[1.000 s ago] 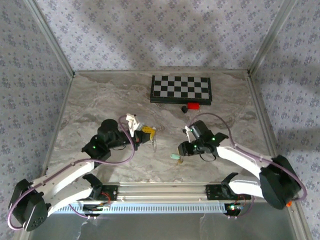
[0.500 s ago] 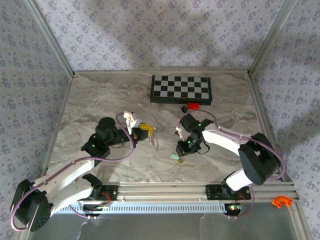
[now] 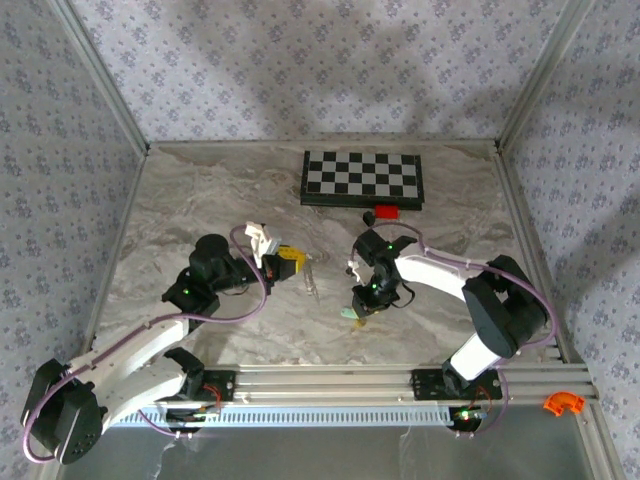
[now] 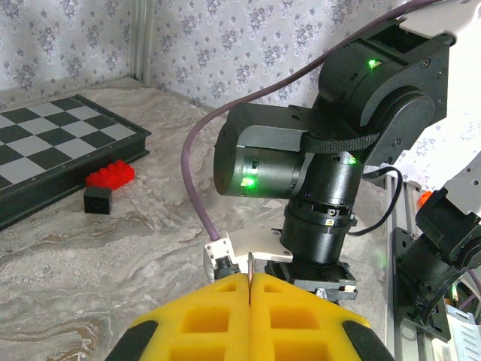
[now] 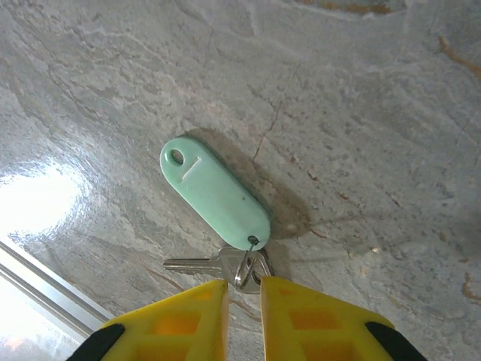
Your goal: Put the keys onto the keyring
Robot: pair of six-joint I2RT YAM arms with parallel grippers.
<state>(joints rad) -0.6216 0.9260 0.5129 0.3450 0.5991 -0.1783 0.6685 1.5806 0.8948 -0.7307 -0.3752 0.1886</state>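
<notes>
Top view: the left tool (image 3: pixel 291 262) sits left of centre with the keyring (image 3: pixel 311 282) trailing from it. The keys (image 3: pixel 349 313) lie on the desk (image 3: pixel 200 200) below centre.
Left wrist: the pads are together, pinching the chain.
Right wrist: the right tool (image 5: pixel 244 284) stands narrowly apart around the keys' small ring, and I cannot tell if it grips.

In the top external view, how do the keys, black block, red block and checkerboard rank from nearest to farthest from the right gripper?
1. keys, at the fingertips of the right gripper.
2. black block and red block, farther back, side by side: too close to call.
3. checkerboard, behind them, near the back wall.
</notes>
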